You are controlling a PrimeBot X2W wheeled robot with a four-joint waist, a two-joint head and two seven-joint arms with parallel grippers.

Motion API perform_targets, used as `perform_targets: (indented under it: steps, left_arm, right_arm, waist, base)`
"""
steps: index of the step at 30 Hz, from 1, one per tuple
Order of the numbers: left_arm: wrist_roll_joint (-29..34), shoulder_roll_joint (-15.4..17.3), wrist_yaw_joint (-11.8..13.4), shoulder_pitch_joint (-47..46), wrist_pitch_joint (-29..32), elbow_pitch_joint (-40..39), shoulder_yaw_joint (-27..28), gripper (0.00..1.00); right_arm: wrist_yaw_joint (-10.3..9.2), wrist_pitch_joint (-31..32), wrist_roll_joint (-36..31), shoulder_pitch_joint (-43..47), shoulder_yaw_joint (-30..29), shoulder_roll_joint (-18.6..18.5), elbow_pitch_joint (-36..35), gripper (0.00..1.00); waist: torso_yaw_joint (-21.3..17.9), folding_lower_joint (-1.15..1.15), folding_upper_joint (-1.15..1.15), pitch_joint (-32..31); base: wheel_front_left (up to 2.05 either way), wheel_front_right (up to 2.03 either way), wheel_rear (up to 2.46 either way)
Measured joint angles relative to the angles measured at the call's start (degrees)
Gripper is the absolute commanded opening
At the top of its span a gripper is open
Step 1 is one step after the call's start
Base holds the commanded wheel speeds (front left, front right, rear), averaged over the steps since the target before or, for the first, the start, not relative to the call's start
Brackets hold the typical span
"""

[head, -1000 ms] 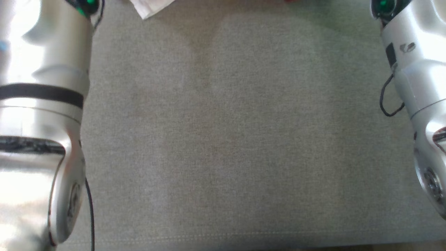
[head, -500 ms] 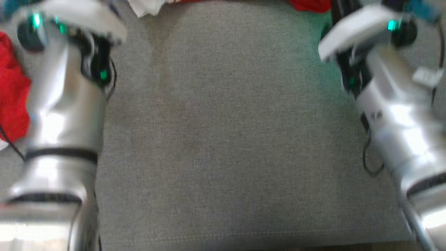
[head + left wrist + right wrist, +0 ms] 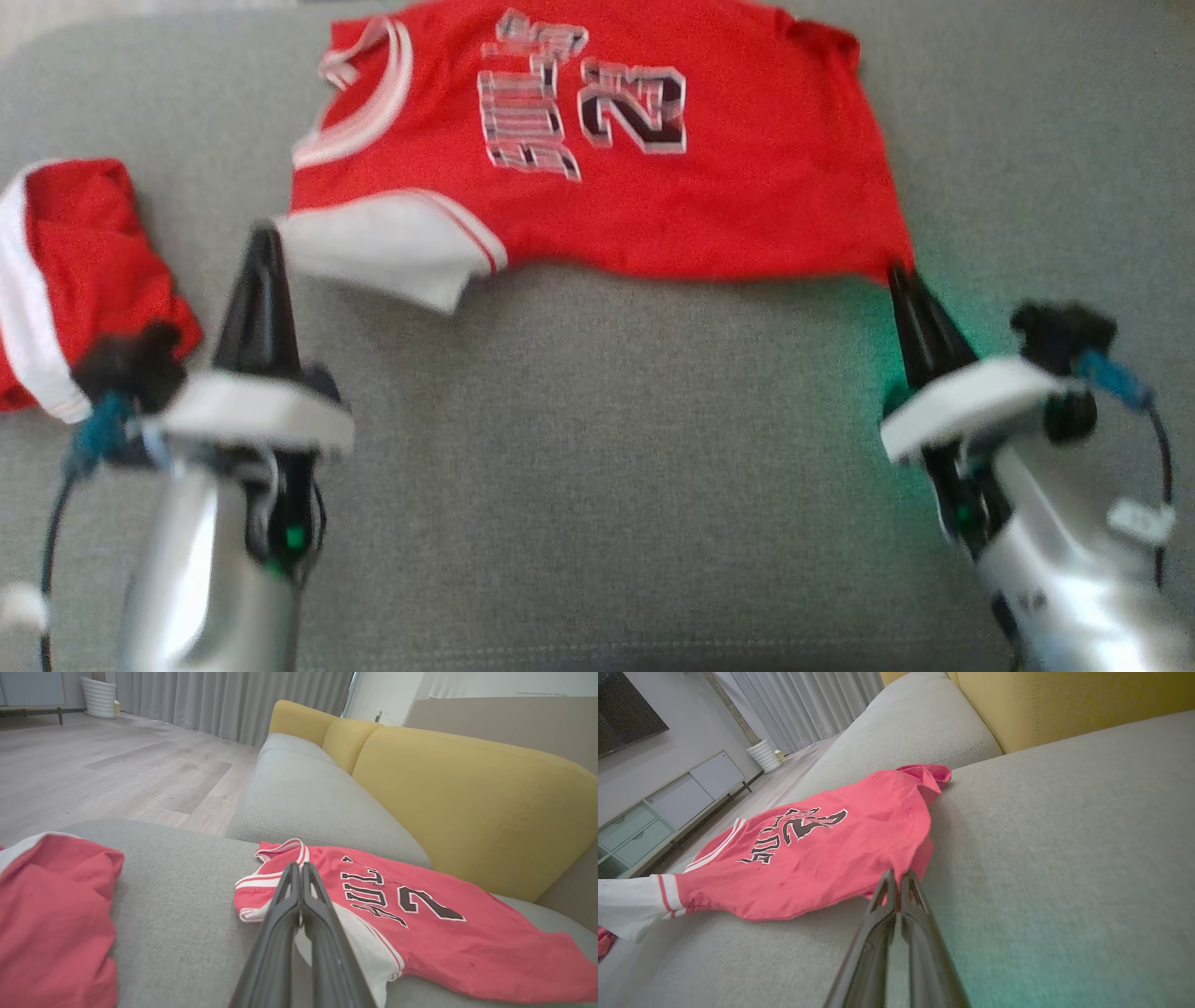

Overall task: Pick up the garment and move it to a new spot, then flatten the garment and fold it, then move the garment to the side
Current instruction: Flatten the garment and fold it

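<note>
- A red jersey with a white-edged number and lettering lies spread on the grey sofa seat, at the far side of the head view, its neck towards the robot's left.
- One white sleeve folds out at its near left corner.
- The left gripper points at that sleeve, its jaws pressed tight together and the tip touching the sleeve's edge; I cannot tell whether any cloth is nipped.
- The right gripper has its jaws closed too, the tip at the jersey's near right corner, which draws to a point there; a hold on it is not clear.
- A second red cloth with white trim lies bunched well to the left.
- Yellow back cushions rise behind the seat.
</note>
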Motion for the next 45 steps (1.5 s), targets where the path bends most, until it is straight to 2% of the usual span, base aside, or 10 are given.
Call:
perform_targets:
  steps: [4, 9, 13, 14, 16, 22, 29, 37, 42, 45]
  left_arm:
    - [0.3, 0.1, 1.6, 9.9, 3.7, -11.1, -1.1, 0.0]
    - [0.8, 0.3, 4.7, 21.9, 10.5, -25.1, -1.7, 0.0]
    - [0.8, 0.4, 7.1, 29.6, 15.1, -33.1, -2.2, 0.0]
    - [0.8, 0.4, 7.1, 29.6, 15.1, -33.1, -2.2, 0.0]
    - [0.8, 0.5, 7.7, 32.6, 17.1, -36.1, -2.8, 0.0]
    - [0.7, 0.6, 9.7, 39.7, 22.3, -42.1, -3.4, 0.0]
    - [-0.3, 0.7, 11.1, 43.5, 25.8, -45.4, -4.5, 0.0]
    - [-1.7, 1.1, 11.2, 42.5, 26.4, -44.8, -4.7, 0.0]
    - [-4.0, 2.3, 9.0, 34.4, 26.5, -38.6, -3.6, 0.0]
    - [-5.9, 3.2, 7.2, 25.2, 27.2, -32.7, -3.0, 0.0]
  right_arm:
    - [-0.01, 1.5, -0.8, 7.6, -3.1, -0.5, -4.8, 0.0]
    - [-0.01, 6.7, -4.4, 17.5, -8.3, -0.8, -11.9, 0.0]
    - [-0.01, 10.9, -7.0, 24.7, -13.2, -0.5, -18.8, 0.0]
    - [-0.01, 10.9, -7.0, 24.7, -13.2, -0.5, -18.8, 0.0]
    - [-0.01, 13.2, -8.5, 28.3, -15.6, 0.3, -22.4, 0.0]
    - [-0.01, 21.2, -12.6, 40.1, -21.6, 5.7, -33.2, 0.0]
    - [-0.01, 27.1, -15.5, 45.1, -24.9, 8.5, -41.8, 0.0]
    - [-0.01, 31.8, -16.1, 45.1, -26.8, 9.7, -42.1, 0.0]
    - [-0.01, 36.1, -16.1, 41.1, -27.9, 10.0, -39.2, 0.0]
    - [-0.01, 39.7, -16.1, 33.4, -27.9, 9.9, -36.3, 0.0]
  waist:
    - [0.3, 0.0, 0.0, -2.8]
    - [0.5, 0.0, 0.0, -6.1]
    - [0.7, 0.0, 0.0, -8.3]
    - [0.7, 0.0, 0.0, -8.3]
    - [0.9, 0.0, 0.0, -9.4]
    - [2.1, 0.0, 0.0, -12.6]
    - [2.1, -0.01, 0.0, -13.2]
    - [2.0, -0.01, 0.0, -12.6]
    - [1.3, -0.01, 0.0, -11.1]
    - [0.3, 0.0, 0.0, -9.2]
  base:
    - [0.0, 0.0, 0.0]
    - [0.0, 0.0, 0.0]
    - [0.0, 0.0, 0.0]
    - [0.0, 0.0, 0.0]
    - [0.0, 0.0, 0.0]
    - [0.0, 0.0, 0.0]
    - [0.0, 0.0, 0.0]
    - [0.0, 0.0, 0.0]
    - [0.0, 0.0, 0.0]
    - [0.0, 0.0, 0.0]
